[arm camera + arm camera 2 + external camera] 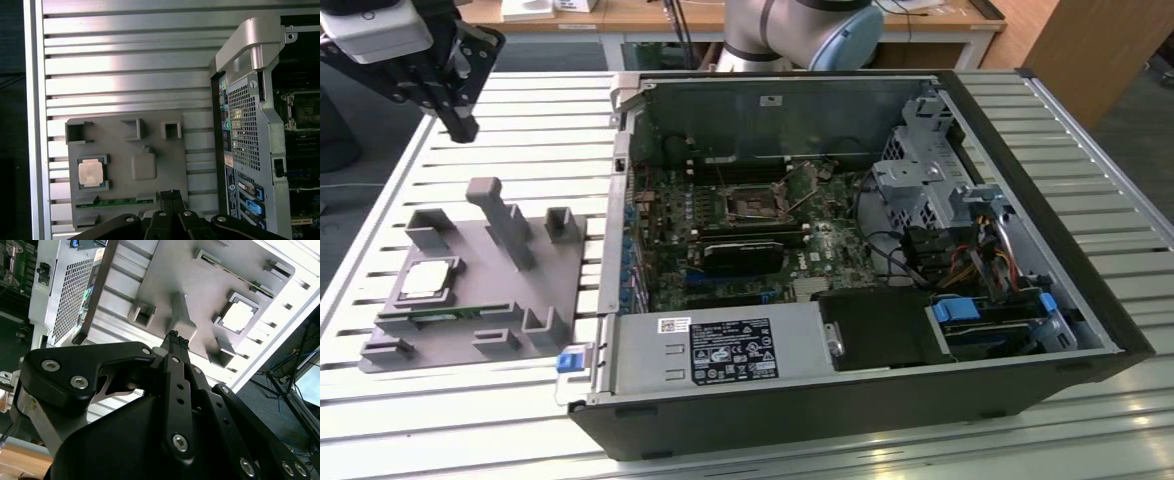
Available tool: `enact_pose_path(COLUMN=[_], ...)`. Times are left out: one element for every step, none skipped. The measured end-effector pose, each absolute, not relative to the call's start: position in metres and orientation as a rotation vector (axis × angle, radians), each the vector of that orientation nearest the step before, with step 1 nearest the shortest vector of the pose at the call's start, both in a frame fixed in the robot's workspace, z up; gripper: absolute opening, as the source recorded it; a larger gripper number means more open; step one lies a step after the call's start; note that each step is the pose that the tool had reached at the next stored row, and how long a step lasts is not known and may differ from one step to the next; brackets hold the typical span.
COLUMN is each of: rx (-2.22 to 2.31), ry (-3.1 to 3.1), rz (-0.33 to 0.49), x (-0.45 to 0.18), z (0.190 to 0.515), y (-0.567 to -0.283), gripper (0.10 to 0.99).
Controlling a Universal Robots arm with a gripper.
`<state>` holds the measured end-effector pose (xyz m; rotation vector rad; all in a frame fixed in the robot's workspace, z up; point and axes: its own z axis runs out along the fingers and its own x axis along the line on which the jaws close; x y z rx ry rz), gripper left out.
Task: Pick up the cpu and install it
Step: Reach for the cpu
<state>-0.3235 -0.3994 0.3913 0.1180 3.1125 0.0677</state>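
Note:
The cpu point(427, 280), a small silvery square chip, lies flat in a recess of the grey holder tray point(520, 285) at the exterior view's left. It also shows in both wrist views as the cpu point(91, 173) and the cpu point(238, 316). My gripper point(460, 128) hangs high over the table beyond the tray, well apart from the chip. Its black fingers are shut together with nothing between them, as the gripper point(171, 194) and the gripper point(175, 337) show. The open computer case point(854, 250) lies on its side with the motherboard's socket point(754, 205) exposed.
A green memory stick point(447, 317) sits in a slot of the tray near the chip. A grey post point(500, 215) stands upright on the tray. The case's wall point(620, 200) rises beside the tray. The slatted metal table point(520, 140) carries everything.

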Motion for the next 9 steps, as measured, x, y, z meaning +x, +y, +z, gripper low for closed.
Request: enact_pose_path(rx=[0.118,0.118,0.118,0.118,0.118,0.118,0.118,0.118,0.118], ry=[3.112,3.113,3.113,3.112,3.112,3.112,3.113,3.113,3.112], rz=[0.068,0.068,0.068,0.068,0.068,0.068,0.068,0.068,0.068], x=[-0.3245,-0.3255,-0.3267,-0.328,-0.3294,-0.3307,-0.3318,-0.3327,-0.3336], z=[0.3912,0.3912,0.3913,0.3912,0.3911,0.3911,0.3911,0.3911,0.3911], y=[-0.3994,-0.3994,-0.3994,-0.3994,-0.3994,-0.3994,-0.3994,-0.3994,-0.3994], gripper=[0.106,0.106,0.106,0.106,0.106,0.106,0.106,0.106,0.106])
